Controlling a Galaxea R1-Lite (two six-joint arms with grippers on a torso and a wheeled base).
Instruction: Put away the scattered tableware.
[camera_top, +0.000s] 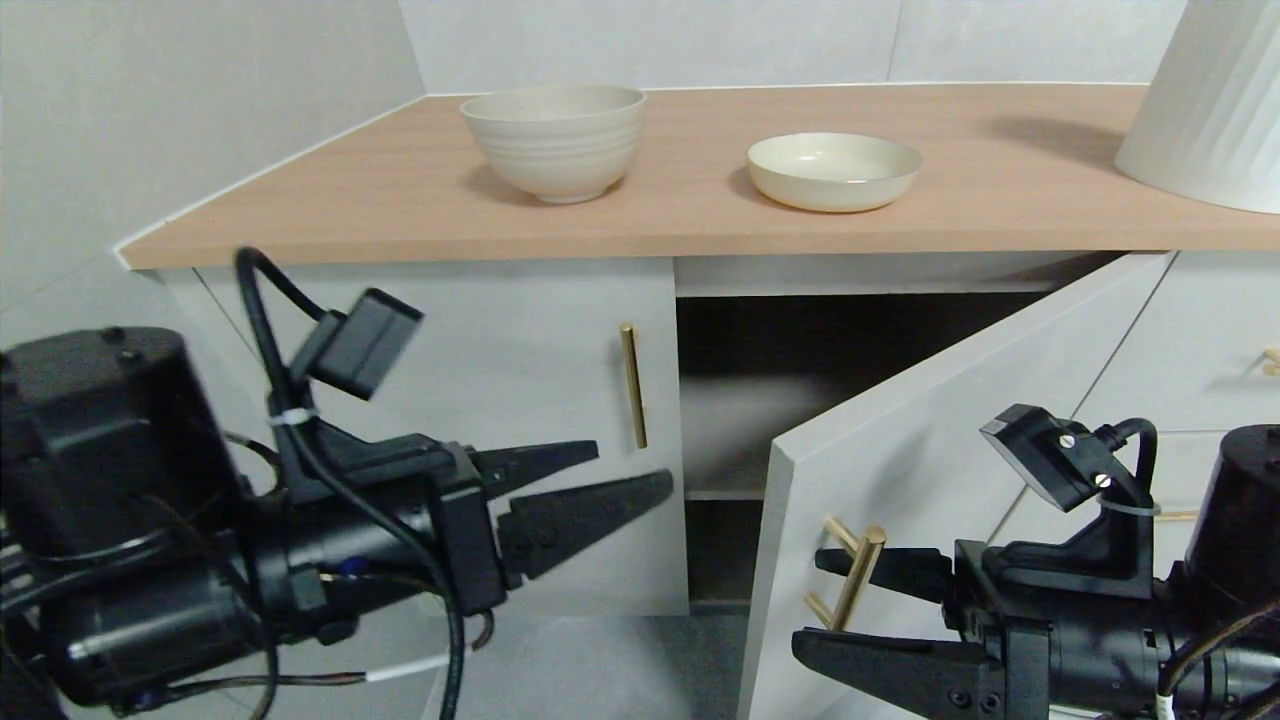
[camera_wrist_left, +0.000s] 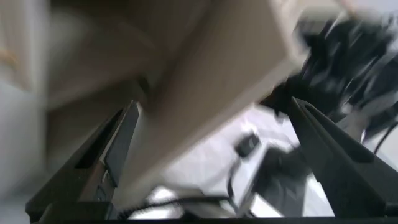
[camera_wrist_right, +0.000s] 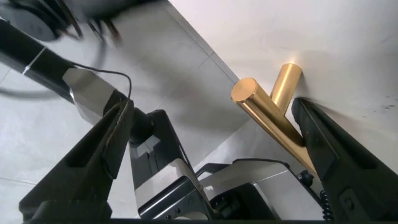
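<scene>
Counter (camera_top: 400, 210): we see a wooden top running along the tiled walls. Bare wood lies between its front edge and the tableware.
Cabinet (camera_top: 800, 340): it sits under the counter. Its dark opening is free between the closed door's edge and the swung door, and a shelf crosses low inside.
Open door (camera_top: 920, 420): this white door is hinged on the right and swung out towards us. Its free edge stands in front of the opening, just beside the right gripper.
Closed door (camera_top: 500, 340): it lies flush to the left of the opening, with an upright brass handle (camera_top: 632, 385) near its right edge.
Ribbed white thing (camera_top: 1210, 110): it stands on the counter's far right, well apart from the dish and cut off by the frame.
Left gripper (camera_top: 635, 470) (camera_wrist_left: 214, 104): it hangs low in front of the closed door, just under that door's handle. Its fingers are spread and hold nothing.
Right gripper (camera_top: 808, 602) (camera_wrist_right: 212, 102): it sits low at the open door's free edge. Its fingers are parted with the brass bar between them, not clenched on it.
Bowl (camera_top: 555, 140): this deep cream bowl stands upright on the counter above the closed door, set back from the front edge.
Dish (camera_top: 833, 170): this shallow cream dish sits on the counter above the opening. It is right of the bowl with clear wood between them.
Brass bar (camera_top: 855, 570) (camera_wrist_right: 267, 118): it is the open door's handle, standing off the panel on posts. It lies close to one finger, and we cannot tell whether they touch.
</scene>
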